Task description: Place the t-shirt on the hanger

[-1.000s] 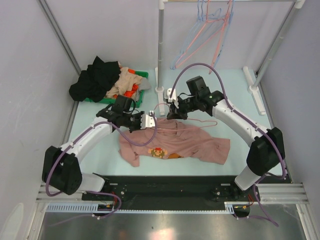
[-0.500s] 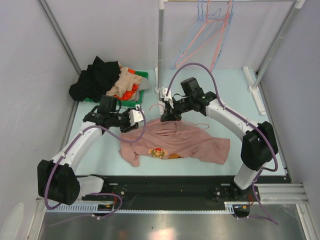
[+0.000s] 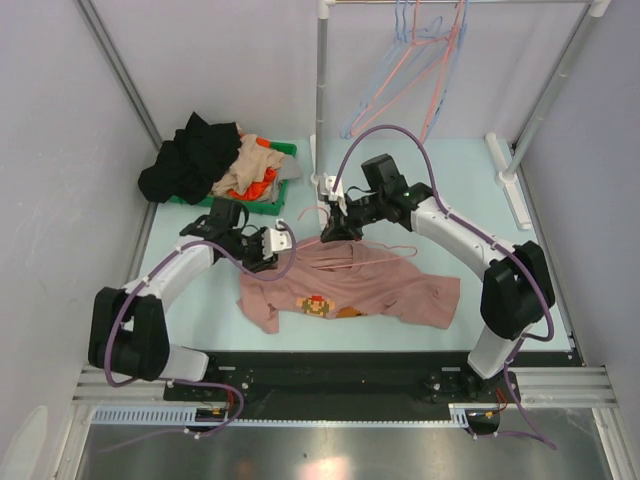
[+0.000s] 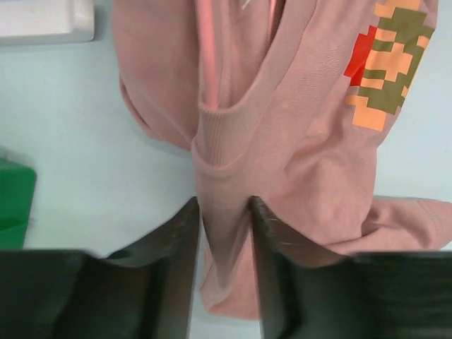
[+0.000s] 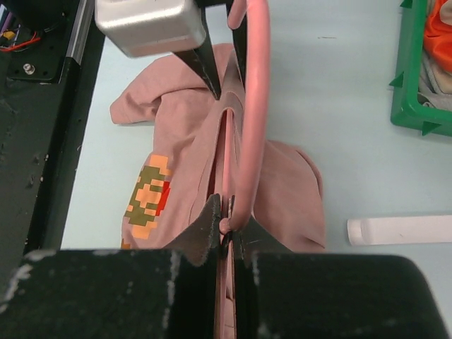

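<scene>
Partly, hanger (image 5: 253,106) vanishes into t-shirt (image 5: 282,191) neck; left pincer (image 4: 222,219) is closing on collar, right pincer (image 5: 226,226) clamps hanger.

Both arms bend inward, left end effector (image 4: 224,206) partly open and closing, right end effector (image 5: 226,212) pinched narrowly closed.

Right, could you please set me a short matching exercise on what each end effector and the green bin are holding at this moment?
Column one:
1. left end effector
2. right end effector
3. green bin

Column two:
A. shut on the hanger
B. filled with heaped clothes
C. closing on a fold of the t-shirt

Pairs: 1-C, 2-A, 3-B.
</scene>
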{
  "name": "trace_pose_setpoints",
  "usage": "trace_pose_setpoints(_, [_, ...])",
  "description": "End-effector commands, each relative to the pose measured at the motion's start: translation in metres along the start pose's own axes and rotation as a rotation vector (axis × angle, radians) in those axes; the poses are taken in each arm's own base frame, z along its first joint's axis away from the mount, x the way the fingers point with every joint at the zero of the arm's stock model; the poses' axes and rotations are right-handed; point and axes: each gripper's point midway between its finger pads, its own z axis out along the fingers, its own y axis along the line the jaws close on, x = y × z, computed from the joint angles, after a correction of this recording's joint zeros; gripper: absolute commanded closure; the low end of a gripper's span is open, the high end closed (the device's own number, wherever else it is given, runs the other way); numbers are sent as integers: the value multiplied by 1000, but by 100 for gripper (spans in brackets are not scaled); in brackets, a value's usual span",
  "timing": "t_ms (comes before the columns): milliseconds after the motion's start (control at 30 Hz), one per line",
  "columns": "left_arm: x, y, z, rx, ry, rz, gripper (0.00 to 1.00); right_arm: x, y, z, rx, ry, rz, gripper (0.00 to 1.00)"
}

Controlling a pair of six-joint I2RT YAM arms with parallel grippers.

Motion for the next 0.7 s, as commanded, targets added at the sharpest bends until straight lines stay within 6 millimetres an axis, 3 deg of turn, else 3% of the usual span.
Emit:
trace_pose_setpoints(0, [-34, 9, 12, 5, -120, 84, 67, -22, -10, 5, -10, -63, -86, 100])
trace_pose_setpoints(133, [-63, 6, 12, -12, -202, 117, 80, -17, -10, 10, -20, -63, -66, 100])
trace_pose_setpoints(267, [-87, -7, 9, -5, -267, 87, 85, -20, -11, 14, -21, -79, -45, 100])
trace_pose_setpoints(367, [-91, -16, 10, 6, -278, 71, 85, -25, -13, 18, -23, -103, -26, 100])
trace_pose_setpoints(667, [-93, -19, 9, -6, -300, -13, 84, -45, -6, 35, -68, -178, -6, 100])
